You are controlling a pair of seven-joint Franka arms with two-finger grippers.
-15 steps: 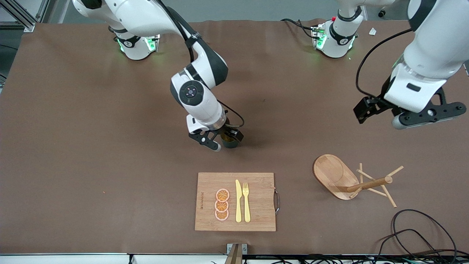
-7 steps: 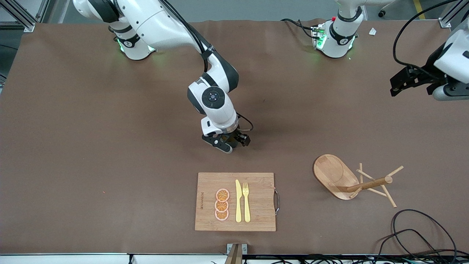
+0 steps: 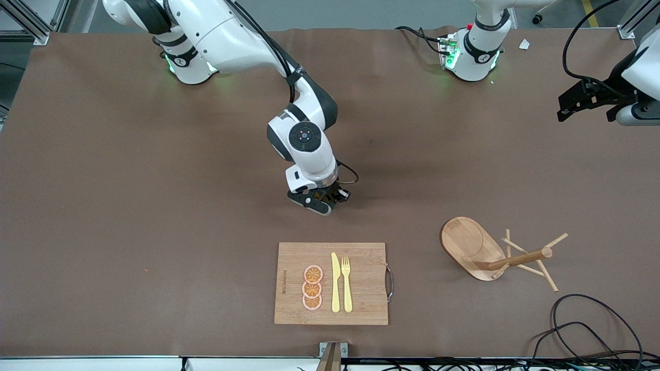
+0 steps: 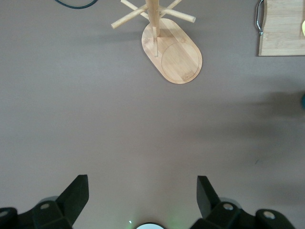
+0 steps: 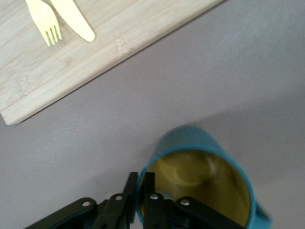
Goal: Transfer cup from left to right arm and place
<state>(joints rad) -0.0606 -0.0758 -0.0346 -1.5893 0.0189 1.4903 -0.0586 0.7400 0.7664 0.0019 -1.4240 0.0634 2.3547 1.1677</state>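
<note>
Pinching the rim of the small teal-green cylindrical cup with the mustard-yellow inside, my right gripper has one finger inside the wall and one outside, jaws clamped on it. The cup sits on the brown table, farther from the front camera than the bamboo cutting board. My left gripper waits, jaws apart, over the table's left-arm end.

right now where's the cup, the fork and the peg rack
cup (image 5: 190,143): right wrist view, teal outer wall below the rim
fork (image 3: 346,283): front view, middle of its handle
peg rack (image 4: 178,59): left wrist view, flat oval base
</note>
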